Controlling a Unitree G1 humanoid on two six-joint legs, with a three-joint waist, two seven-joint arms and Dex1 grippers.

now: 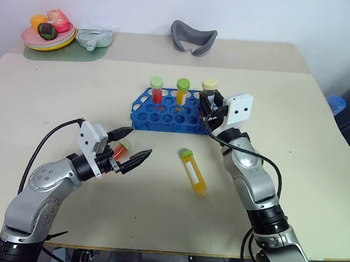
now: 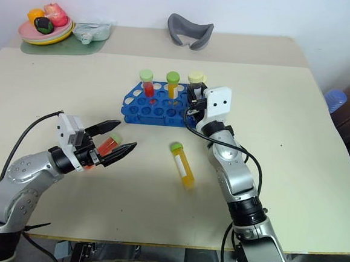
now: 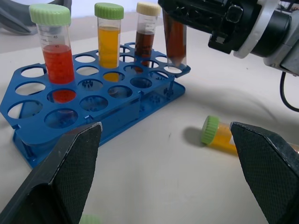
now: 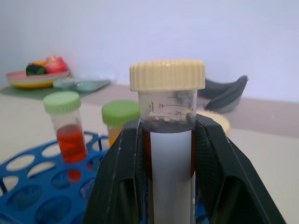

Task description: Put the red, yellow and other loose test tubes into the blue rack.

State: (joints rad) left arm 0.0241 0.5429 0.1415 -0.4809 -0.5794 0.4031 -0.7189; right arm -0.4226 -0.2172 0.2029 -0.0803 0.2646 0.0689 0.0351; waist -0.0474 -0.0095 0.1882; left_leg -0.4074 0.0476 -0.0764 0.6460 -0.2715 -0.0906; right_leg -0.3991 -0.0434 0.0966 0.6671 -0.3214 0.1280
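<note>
In the left eye view, the blue rack (image 1: 167, 113) stood on the beige counter (image 1: 295, 146) with three capped tubes upright along its far row: a red tube (image 1: 157, 88), an orange-yellow tube (image 1: 182, 90) and a dark brown tube (image 1: 209, 87). The right end effector (image 1: 212, 106) was at the rack's right end, clamped on a second dark tube. The left end effector (image 1: 132, 146) hovered nearer the front edge with its fingers spread wide, and a loose red tube (image 1: 122, 149) with a green cap lay on the counter between them. A loose yellow tube (image 1: 193, 171) lay on its side in front of the rack, well clear of both arms. A plate of toy food (image 1: 47, 33) and a grey curved object (image 1: 193, 36) sat at the far edge.

In the left wrist view, the held dark tube (image 3: 175, 39) had its pointed tip just at a hole in the rack's corner; whether it had entered could not be told.

In the right wrist view, the two black fingers (image 4: 119, 177) pressed against the sides of the cream-capped tube, which stood upright.
</note>
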